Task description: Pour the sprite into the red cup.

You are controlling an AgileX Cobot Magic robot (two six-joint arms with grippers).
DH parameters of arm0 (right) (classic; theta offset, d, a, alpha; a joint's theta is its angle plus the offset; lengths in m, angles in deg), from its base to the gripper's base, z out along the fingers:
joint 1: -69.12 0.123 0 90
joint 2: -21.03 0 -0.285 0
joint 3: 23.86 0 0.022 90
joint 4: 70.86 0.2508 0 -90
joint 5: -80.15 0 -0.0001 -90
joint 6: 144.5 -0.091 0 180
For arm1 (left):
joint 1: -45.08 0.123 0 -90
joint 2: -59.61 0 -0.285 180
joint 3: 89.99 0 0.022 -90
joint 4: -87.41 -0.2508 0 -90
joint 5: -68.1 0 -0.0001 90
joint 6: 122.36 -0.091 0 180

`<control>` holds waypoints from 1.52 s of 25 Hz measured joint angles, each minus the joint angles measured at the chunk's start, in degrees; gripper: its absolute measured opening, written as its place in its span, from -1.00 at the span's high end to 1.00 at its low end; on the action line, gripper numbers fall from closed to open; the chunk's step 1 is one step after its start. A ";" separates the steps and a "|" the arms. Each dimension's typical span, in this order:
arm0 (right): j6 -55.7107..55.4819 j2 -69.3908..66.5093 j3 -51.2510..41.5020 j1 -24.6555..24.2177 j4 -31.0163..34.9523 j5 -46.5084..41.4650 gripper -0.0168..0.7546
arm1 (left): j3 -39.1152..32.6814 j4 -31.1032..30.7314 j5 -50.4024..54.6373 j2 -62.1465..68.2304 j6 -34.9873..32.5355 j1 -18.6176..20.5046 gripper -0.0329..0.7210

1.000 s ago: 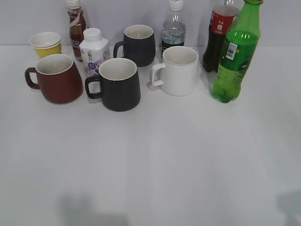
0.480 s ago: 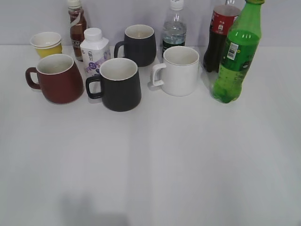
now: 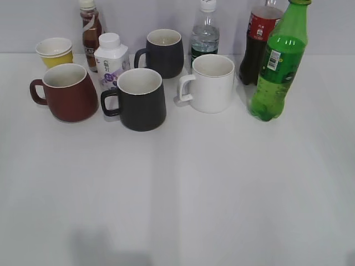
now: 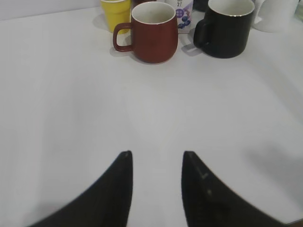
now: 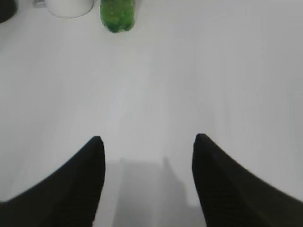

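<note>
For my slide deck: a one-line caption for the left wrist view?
Open left gripper over the white table, facing the red cup and black mug.

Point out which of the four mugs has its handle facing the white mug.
None of the dark ones: the white mug itself turns its handle left, like the red cup and both black mugs. All four handles face left.

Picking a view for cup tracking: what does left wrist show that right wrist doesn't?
Left wrist only: the red cup, a yellow paper cup, a black mug, a small carton behind them, and the open left claw.

Right wrist only: the sprite, just its lower body at the top edge, and the open right claw.

Both: bare white table and a partly cropped white mug.
</note>
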 joint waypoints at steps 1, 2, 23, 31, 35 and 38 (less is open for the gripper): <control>0.00 0.00 0.00 0.00 0.01 0.14 -0.18 | 0.00 0.00 0.00 0.00 0.00 0.00 0.18; 0.00 0.00 0.00 0.00 0.01 0.22 -0.18 | 0.00 0.00 0.00 0.00 0.00 0.00 0.19; 0.00 0.10 0.00 -7.58 0.13 0.79 -0.18 | 0.00 0.06 0.00 -0.41 0.00 13.62 0.27; 0.00 0.17 -0.05 -6.87 0.13 0.79 -0.18 | 0.00 0.06 -0.03 -0.59 0.00 15.16 0.27; 0.00 0.17 -0.05 -5.83 0.13 0.79 -0.18 | 0.00 0.06 -0.03 -0.59 0.00 15.05 0.27; 0.00 0.17 -0.05 -5.83 0.13 0.79 -0.18 | 0.00 0.06 -0.03 -0.59 -0.33 15.05 0.27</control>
